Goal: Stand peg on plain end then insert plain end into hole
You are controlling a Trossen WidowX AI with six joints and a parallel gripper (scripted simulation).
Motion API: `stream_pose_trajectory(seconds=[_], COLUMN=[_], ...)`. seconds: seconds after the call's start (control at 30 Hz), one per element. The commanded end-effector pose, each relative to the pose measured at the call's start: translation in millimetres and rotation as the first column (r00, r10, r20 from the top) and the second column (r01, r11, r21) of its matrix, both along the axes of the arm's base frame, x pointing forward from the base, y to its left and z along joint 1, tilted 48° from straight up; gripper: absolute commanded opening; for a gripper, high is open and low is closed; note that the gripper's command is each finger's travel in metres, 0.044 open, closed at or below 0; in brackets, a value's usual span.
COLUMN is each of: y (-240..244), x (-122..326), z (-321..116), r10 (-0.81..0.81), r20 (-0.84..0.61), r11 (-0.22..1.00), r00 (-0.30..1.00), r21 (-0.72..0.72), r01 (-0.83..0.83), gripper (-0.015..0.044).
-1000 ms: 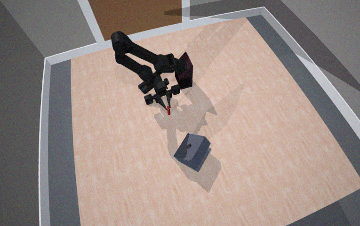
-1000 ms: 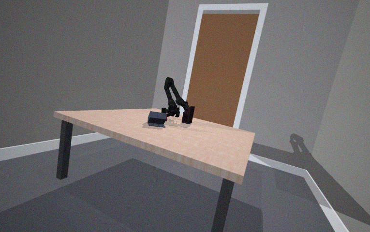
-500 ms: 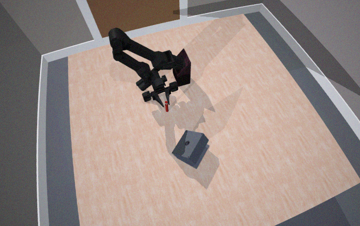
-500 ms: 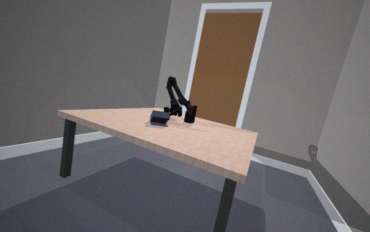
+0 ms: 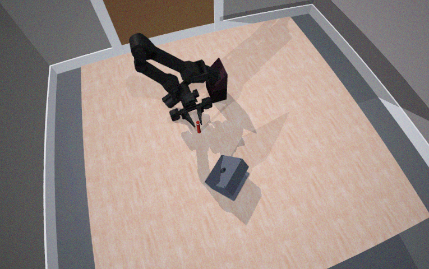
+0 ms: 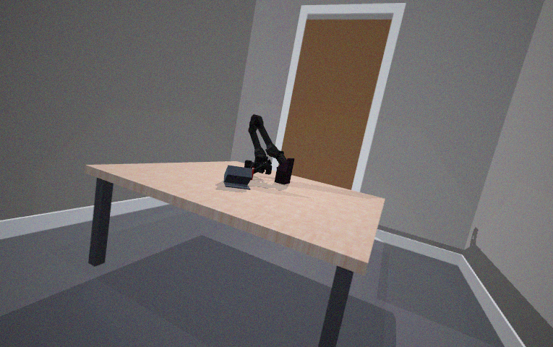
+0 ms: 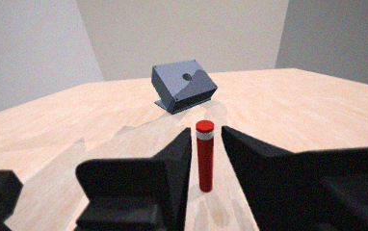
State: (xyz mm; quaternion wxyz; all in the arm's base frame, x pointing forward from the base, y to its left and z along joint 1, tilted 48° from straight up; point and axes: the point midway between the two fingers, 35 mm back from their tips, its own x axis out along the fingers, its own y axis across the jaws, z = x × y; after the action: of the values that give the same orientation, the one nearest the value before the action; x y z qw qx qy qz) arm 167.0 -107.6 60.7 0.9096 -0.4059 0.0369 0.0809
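Brown door [image 5: 163, 18] [image 6: 337, 103] in white frame [image 5: 218, 14] [image 6: 292, 85].
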Motion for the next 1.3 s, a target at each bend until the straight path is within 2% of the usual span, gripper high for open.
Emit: stream_pose_trajectory(seconds=[0.0, 0.3, 0.7, 1.03, 1.27], y=[0, 0, 0, 0, -3], x=[0, 0, 0, 0, 15], z=[0, 0, 0, 0, 7], r10=[0.0, 0.0, 0.0, 0.003, 0.089], r20=[0.0, 0.0, 0.0, 0.0, -0.023], r11=[1.0, 1.0, 1.0, 1.0, 0.996], r00=[1.0, 1.0, 1.0, 1.0, 0.996], r21=[0.001, 0.001, 0.001, 0.0, -0.022], r01=[0.0, 0.0, 0.0, -0.003, -0.089], gripper=[0.013, 0.013, 0.044, 0.044, 0.044])
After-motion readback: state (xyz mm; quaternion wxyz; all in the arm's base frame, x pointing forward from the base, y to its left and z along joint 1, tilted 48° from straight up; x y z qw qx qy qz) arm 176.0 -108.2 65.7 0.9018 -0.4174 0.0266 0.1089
